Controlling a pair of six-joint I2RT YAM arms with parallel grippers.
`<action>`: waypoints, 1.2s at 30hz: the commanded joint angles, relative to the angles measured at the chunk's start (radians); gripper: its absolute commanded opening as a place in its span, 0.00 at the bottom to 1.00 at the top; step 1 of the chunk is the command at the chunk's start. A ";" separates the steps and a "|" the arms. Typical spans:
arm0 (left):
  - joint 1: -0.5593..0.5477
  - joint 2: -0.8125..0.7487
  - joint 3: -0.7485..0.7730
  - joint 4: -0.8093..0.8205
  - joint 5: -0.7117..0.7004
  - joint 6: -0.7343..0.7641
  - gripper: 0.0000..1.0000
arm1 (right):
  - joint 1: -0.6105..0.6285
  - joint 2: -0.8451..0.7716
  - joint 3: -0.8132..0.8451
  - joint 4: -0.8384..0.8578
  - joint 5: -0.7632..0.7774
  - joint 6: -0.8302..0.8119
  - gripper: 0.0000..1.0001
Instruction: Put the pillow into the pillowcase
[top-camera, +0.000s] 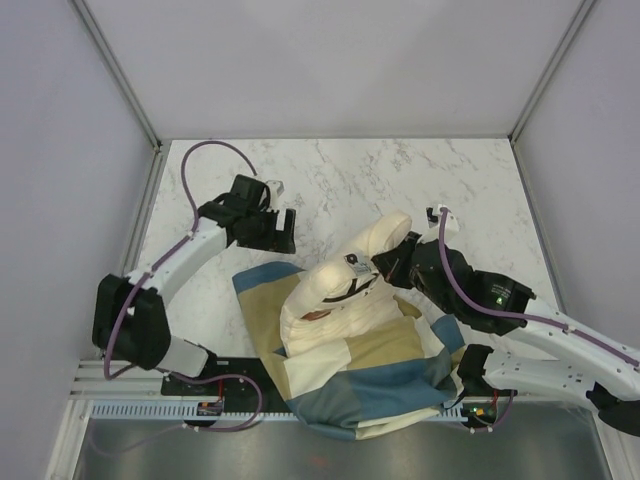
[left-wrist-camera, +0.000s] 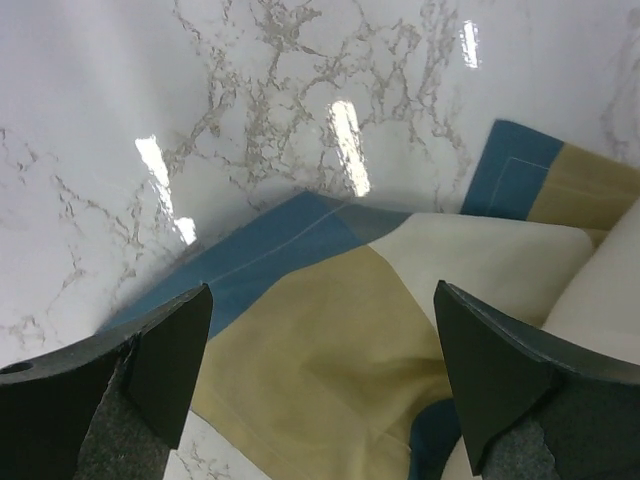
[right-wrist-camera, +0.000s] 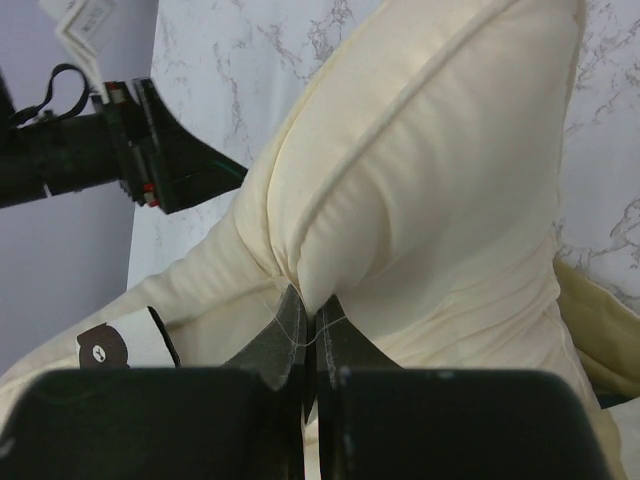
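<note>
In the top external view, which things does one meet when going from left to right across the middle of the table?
Left tool, open → pillow → right tool, shut on the pillow's edge. The pillowcase spreads under the pillow, so I leave it out.

We found the pillowcase (top-camera: 375, 378), checked in blue, tan and cream blocks, lying rumpled but mostly flat at the near middle of the marble-patterned table (top-camera: 350, 170). One blue-edged corner pointed toward the left. The pillow (top-camera: 325, 292), plump and cream-white with piped seams, lay on top of it, running diagonally from near left to far right. Its far end stood raised and bunched, with a fold of its fabric pinched between the closed fingers of the right gripper (right-wrist-camera: 308, 322). A small brown bear face (right-wrist-camera: 103, 347) showed on its upper side. We could not establish whether its near end sat inside the cover.
</note>
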 joint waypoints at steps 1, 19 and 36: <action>0.002 0.118 0.101 0.001 -0.001 0.098 1.00 | 0.008 0.000 -0.001 -0.059 -0.084 -0.076 0.00; 0.043 0.429 0.118 -0.091 0.062 0.098 0.85 | 0.007 -0.020 0.021 -0.058 -0.081 -0.083 0.00; 0.033 0.363 0.099 -0.096 0.248 0.086 0.02 | 0.007 0.027 0.065 -0.058 -0.043 -0.106 0.00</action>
